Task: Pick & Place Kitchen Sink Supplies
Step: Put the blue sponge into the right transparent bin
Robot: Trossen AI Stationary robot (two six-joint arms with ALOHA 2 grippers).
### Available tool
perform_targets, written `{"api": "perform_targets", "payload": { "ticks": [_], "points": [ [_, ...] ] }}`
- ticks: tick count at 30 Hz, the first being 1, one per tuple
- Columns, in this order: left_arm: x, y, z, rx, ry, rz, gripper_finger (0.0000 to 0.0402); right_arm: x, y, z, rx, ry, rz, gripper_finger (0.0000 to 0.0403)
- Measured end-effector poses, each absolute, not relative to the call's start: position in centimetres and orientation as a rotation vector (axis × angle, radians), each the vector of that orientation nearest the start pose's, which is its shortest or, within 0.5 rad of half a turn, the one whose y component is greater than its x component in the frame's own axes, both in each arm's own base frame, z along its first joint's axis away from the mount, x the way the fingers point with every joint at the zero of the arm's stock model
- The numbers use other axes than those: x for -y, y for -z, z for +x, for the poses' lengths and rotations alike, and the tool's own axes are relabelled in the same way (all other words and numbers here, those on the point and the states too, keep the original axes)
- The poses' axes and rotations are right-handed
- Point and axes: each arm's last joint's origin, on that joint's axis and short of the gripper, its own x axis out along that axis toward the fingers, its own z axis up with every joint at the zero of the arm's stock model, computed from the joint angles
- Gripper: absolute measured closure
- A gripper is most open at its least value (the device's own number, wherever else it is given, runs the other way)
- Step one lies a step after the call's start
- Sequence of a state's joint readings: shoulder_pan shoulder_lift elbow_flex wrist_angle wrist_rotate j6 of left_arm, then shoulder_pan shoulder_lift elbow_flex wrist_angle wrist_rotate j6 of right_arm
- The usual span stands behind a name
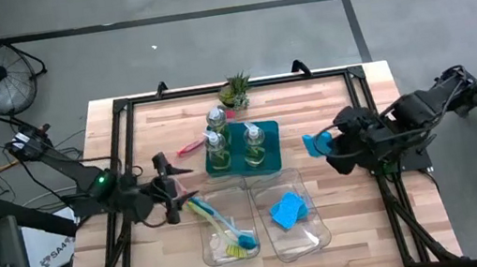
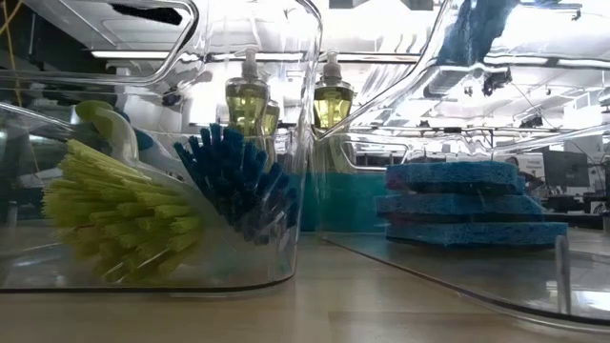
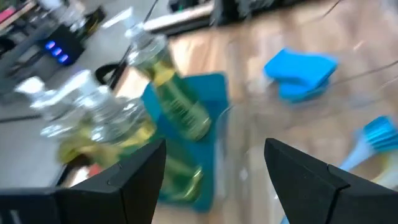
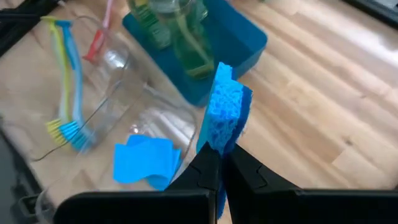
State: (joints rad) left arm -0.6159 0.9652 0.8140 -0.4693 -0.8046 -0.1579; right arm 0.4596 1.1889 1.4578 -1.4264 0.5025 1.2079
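My right gripper (image 1: 327,144) is shut on a blue sponge (image 4: 225,112) above the bare table, right of the teal tray (image 1: 267,132). Three pump bottles of yellow-green soap (image 1: 253,141) stand in that tray. My left gripper (image 3: 214,168) is open and empty, and it shows in the high view (image 1: 174,192) at the left bin's left side. That clear bin (image 1: 211,251) holds a yellow-green brush and a blue brush (image 1: 224,228). The right clear bin (image 1: 315,236) holds blue sponges (image 1: 288,209). A red-pink brush (image 1: 191,147) lies on the table left of the tray. My right gripper pinches the blue sponge by one end (image 4: 219,149) between its two fingers, across the sponge's flat faces. The fingers come from the table's right side, slanting down. The sponge sticks out past the fingertips on edge, lifted clear of the table.
A small green potted plant (image 1: 235,91) stands at the far edge behind the tray. A dark frame (image 1: 121,108) runs round the table top. Bare wood lies right of the bins and at the far left.
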Motion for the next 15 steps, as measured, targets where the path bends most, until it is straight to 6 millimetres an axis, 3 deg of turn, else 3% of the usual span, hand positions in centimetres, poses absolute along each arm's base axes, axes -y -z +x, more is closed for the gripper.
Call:
{"api": "perform_targets", "payload": {
  "ticks": [7, 15],
  "points": [
    [8.4, -26.5, 15.3, -0.254, -0.139, 0.112, 0.0135, -9.0, -38.5, 16.5, -0.831, 0.535, 0.626, 0.0402],
    [7.6, -25.1, 14.2, -0.110, -0.129, 0.058, 0.0135, -11.7, -37.2, 18.1, -0.911, 0.456, 0.618, 0.0402]
  ]
}}
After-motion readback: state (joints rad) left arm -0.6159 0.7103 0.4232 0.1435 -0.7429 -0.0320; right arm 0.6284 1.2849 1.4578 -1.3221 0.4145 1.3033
